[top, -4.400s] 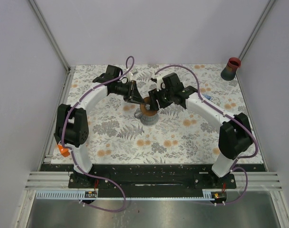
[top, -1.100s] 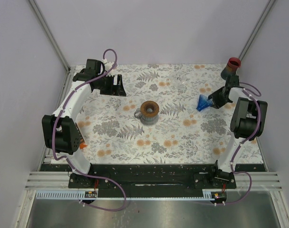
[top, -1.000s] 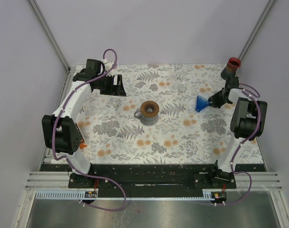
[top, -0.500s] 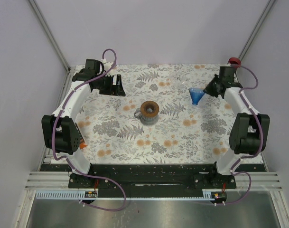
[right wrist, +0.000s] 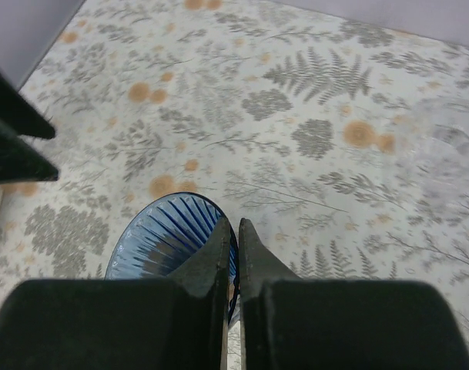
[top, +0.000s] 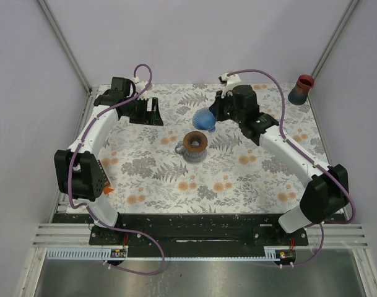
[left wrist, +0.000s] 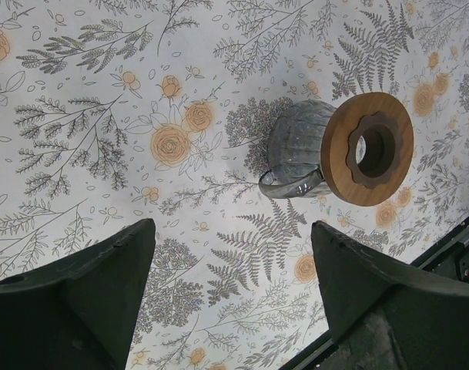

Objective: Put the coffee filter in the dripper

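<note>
Coffee filter point(top: 203, 119), a blue ribbed translucent cone, is pinched at its rim by the right gripper point(top: 213, 116); it sits just beyond the dripper point(top: 194, 146) on the far side, near it but not in it; whether it touches the table cannot be told from the top view.

Right arm: stretched from its base at the near right diagonally across the floral-patterned table point(top: 238, 179) toward the centre; elbow raised, wrist angled down and to the left; in the wrist view the right gripper point(right wrist: 234, 231) has its two dark fingers point(right wrist: 219, 254) pressed almost together, with the thin blue rim caught between them.

Left arm: folded back along the left edge, forearm reaching to the far left corner; left gripper point(top: 150, 113) well apart from the dripper; in its wrist view the left gripper point(left wrist: 230, 226) stands spread wide, nothing between the fingers.

Filter appearance: in the right wrist view the coffee filter point(right wrist: 169, 239) shows its open mouth toward the camera; fine radial ribs run down the inside; rim round and undented; tilted rather than upright.

Dripper: grey ribbed glass vessel with a side handle and a brown wooden ring with a scalloped hole point(left wrist: 342, 150); standing on the table near its middle; hole unoccupied.

A dark cup with a red rim point(top: 301, 88) stands at the far right corner.
</note>
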Controlling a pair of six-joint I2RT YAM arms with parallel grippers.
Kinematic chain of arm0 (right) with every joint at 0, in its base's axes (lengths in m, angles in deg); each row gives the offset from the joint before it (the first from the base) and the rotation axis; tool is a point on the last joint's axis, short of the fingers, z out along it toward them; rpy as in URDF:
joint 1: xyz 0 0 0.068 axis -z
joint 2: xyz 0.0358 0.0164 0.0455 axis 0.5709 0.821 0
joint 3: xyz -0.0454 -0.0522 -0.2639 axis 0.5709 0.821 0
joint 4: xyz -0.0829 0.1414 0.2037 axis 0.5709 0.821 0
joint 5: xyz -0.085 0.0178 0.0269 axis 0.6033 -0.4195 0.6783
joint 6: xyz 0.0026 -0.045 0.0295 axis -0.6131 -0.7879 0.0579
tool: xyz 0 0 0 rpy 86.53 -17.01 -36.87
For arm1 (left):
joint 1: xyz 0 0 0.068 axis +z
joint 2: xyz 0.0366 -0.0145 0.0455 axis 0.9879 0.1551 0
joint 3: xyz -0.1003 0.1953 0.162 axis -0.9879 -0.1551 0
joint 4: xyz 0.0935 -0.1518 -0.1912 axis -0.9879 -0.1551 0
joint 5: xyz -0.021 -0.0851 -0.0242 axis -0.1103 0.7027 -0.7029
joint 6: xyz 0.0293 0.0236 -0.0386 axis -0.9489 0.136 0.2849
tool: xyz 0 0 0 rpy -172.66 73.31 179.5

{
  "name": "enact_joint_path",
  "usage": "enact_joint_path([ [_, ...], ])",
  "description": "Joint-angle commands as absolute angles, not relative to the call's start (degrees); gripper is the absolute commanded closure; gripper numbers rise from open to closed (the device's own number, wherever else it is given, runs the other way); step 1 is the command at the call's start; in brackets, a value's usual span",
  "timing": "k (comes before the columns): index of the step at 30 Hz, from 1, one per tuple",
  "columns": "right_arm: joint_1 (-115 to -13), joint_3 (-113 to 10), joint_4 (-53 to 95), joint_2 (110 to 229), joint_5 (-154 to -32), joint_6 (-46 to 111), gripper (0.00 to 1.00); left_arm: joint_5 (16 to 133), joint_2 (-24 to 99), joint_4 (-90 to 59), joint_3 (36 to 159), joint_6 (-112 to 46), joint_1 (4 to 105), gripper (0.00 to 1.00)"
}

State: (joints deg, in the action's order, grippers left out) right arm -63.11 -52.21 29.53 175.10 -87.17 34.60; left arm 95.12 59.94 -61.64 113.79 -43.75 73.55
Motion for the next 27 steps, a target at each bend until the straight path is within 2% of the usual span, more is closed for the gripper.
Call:
enact_joint_path([
  [1,-67.68,-49.57,20.95,175.48,-97.58,29.36,1.0,96.89,58.75,-60.78,114.51,-44.68,73.87,0.15],
  [8,-67.95,-42.18,7.68,174.95,-101.91,33.57,1.0,101.79,58.49,-60.61,114.07,-44.68,73.61,0.15],
  [21,-67.6,-39.54,-1.04,179.7,-99.8,37.0,1.0,105.5,60.15,-58.32,116.27,-41.87,65.08,0.16],
  [27,-65.76,-37.16,-2.88,180.4,-102.61,41.92,1.0,105.15,61.56,-58.32,115.66,-40.73,64.12,0.23],
])
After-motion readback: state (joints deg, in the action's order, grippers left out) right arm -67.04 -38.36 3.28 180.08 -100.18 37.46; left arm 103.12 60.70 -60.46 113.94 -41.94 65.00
